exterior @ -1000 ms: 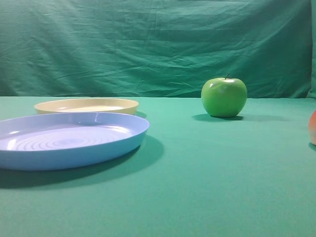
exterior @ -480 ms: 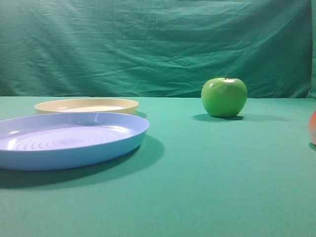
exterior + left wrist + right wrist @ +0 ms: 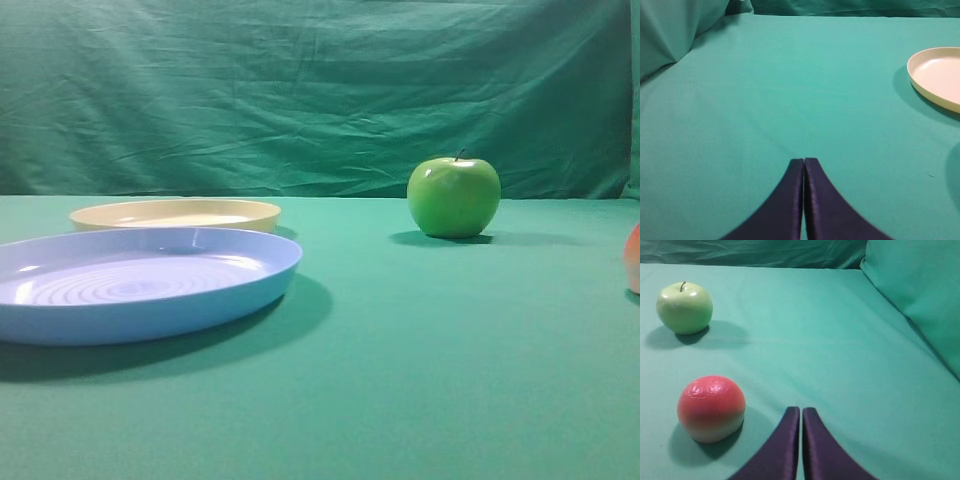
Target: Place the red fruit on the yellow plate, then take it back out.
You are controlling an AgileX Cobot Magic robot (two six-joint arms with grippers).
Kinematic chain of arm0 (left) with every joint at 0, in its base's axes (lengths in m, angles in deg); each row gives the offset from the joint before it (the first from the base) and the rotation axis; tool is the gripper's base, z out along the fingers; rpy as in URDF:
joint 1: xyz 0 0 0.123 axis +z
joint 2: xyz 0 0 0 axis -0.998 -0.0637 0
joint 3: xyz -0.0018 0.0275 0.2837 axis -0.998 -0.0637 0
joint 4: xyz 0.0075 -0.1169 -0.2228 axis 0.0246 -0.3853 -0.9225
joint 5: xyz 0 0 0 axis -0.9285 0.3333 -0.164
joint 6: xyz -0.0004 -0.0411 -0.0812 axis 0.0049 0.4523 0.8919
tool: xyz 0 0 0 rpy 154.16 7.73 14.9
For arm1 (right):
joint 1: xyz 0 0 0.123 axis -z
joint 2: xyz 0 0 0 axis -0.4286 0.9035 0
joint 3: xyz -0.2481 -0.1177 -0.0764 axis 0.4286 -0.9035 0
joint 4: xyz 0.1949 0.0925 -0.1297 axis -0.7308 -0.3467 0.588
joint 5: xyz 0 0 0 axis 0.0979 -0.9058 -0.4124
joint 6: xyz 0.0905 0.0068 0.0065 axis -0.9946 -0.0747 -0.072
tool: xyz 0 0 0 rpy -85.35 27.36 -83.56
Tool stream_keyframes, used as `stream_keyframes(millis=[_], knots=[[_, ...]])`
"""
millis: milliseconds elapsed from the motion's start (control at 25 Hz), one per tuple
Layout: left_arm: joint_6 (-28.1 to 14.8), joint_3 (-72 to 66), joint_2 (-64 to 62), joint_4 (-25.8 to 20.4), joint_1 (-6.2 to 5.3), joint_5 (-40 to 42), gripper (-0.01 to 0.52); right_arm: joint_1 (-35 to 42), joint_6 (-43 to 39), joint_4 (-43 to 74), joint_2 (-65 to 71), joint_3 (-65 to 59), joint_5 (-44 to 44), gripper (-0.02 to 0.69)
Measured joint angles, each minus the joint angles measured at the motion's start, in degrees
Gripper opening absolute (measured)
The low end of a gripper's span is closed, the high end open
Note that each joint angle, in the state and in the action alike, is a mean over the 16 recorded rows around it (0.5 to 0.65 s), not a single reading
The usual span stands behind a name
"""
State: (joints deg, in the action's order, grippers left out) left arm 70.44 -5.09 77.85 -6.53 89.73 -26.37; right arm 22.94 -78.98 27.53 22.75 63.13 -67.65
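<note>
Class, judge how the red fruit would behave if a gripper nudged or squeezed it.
The red fruit looks round, so a sideways nudge would probably roll it across the cloth. Its glossy skin suggests narrow fingers might slip. It seems firm, holding its shape, though its weight cannot be judged.

Red fruit (image 3: pixel 711 408), left of the right gripper (image 3: pixel 801 412): red above, fading to peach-yellow below. Green apple (image 3: pixel 453 196), beyond the fruit: glossy green, dark stem. Yellow plate (image 3: pixel 176 213): pale cream-yellow, plain. Blue plate (image 3: pixel 140 282): light blue, concentric rings on its floor. Tablecloth (image 3: pixel 420 350) and backdrop (image 3: pixel 320 90): green. Both grippers' fingers, left gripper (image 3: pixel 804 162) included: dark navy-purple.
</note>
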Motion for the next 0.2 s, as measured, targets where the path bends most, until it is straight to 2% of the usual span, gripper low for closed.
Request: stream_keyframes(millis=[200], knots=[[0.04, 0.0, 0.0, 0.0, 0.0, 0.0, 0.0, 0.0, 0.5, 0.0, 0.0, 0.0, 0.0, 0.0]])
